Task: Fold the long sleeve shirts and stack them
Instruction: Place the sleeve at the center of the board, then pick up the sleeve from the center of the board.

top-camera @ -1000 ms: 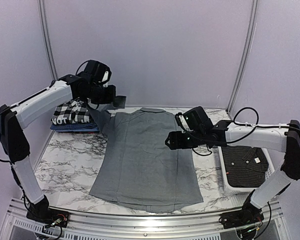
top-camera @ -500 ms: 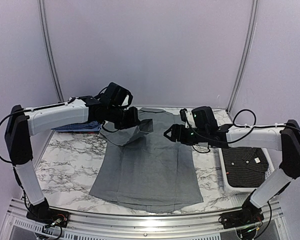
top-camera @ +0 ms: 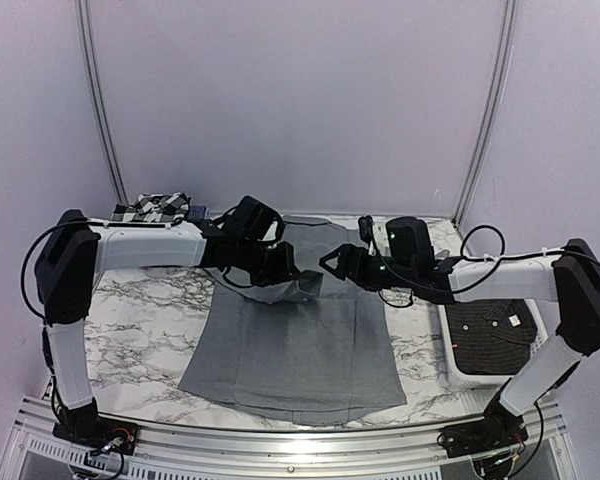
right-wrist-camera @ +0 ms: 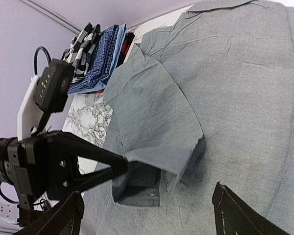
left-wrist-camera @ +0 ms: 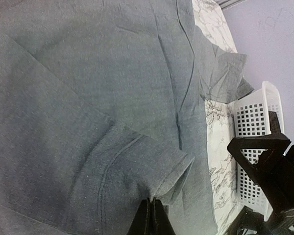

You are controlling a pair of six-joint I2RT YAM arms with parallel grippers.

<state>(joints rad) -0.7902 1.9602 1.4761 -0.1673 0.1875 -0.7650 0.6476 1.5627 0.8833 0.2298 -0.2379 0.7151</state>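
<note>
A plain mid-grey shirt (top-camera: 290, 345) lies flat on the marble table, collar at the back. My left gripper (top-camera: 302, 283) is shut on its sleeve cuff (left-wrist-camera: 179, 171), which is folded over the chest; the pinch shows in the left wrist view (left-wrist-camera: 153, 211). My right gripper (top-camera: 331, 262) hovers open just to the right of that cuff, its fingers (right-wrist-camera: 232, 213) spread wide over the cloth with nothing between them. A folded checked shirt (top-camera: 152, 207) and a blue shirt (right-wrist-camera: 105, 51) are stacked at the back left. A dark charcoal shirt (top-camera: 490, 325) lies in the basket.
The white slatted basket (top-camera: 450, 368) stands at the right edge of the table, beside the right arm. Marble tabletop (top-camera: 140, 320) shows to the left of the grey shirt. Purple walls close in the back and sides.
My left arm has swung from the back left toward the middle, carrying the sleeve over the shirt's body. The right gripper has shifted slightly left and back, and its jaws have spread wider.
</note>
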